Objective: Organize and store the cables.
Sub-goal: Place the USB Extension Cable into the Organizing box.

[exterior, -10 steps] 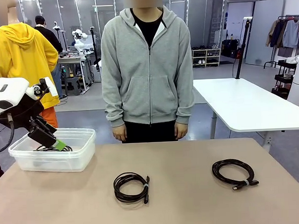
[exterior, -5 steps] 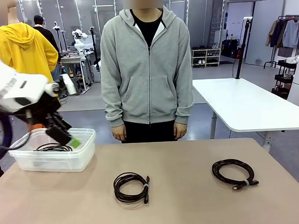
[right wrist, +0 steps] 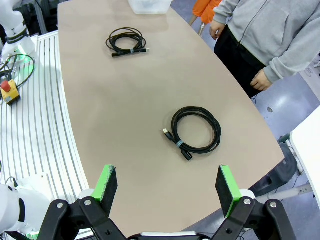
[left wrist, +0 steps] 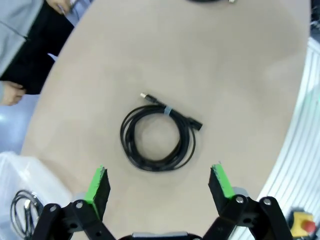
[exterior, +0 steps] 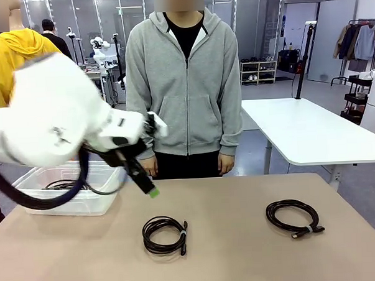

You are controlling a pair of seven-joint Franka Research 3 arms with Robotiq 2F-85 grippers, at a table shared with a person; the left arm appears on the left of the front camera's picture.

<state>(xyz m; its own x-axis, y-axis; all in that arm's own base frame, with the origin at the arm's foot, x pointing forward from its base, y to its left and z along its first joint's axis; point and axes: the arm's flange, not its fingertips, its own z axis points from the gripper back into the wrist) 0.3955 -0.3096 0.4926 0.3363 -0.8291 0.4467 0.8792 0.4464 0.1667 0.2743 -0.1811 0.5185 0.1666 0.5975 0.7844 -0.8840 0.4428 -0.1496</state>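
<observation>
The left gripper (exterior: pixel 150 189) hangs with its jaws wide apart and nothing between them, tilted down over the table (exterior: pixel 242 262) just past the bin's near corner. In its wrist view the left gripper (left wrist: pixel 159 186) looks straight down on the middle cable (left wrist: pixel 168 111). Its black fingers end in flat green pads (left wrist: pixel 97 184). The right gripper (right wrist: pixel 166 186) also stands spread and empty, high over the table's right side, with the right cable (right wrist: pixel 179 144) below and ahead of it.

The table top is a smooth, matte tan sheet with a rounded edge. The middle cable (exterior: pixel 183 239) lies flat on it near the centre. It is a thin black cord wound into a round coil of several loops, tied at one spot with a small pale band, with its plug ends poking out beside the tie. The right cable (exterior: pixel 309 229) lies well apart from it on the right side. It has the same black round coil and a light band near its plug ends. Both are loose on the bare top and touch nothing else.

At the far left sits the bin (exterior: pixel 66 207), a shallow rectangular tub of clear, slightly milky plastic with rounded corners. A third cable (exterior: pixel 57 185) lies inside on its floor, black and coiled.

Behind the table stands a person (exterior: pixel 185 84) in a soft grey zip hoodie, arms down.
</observation>
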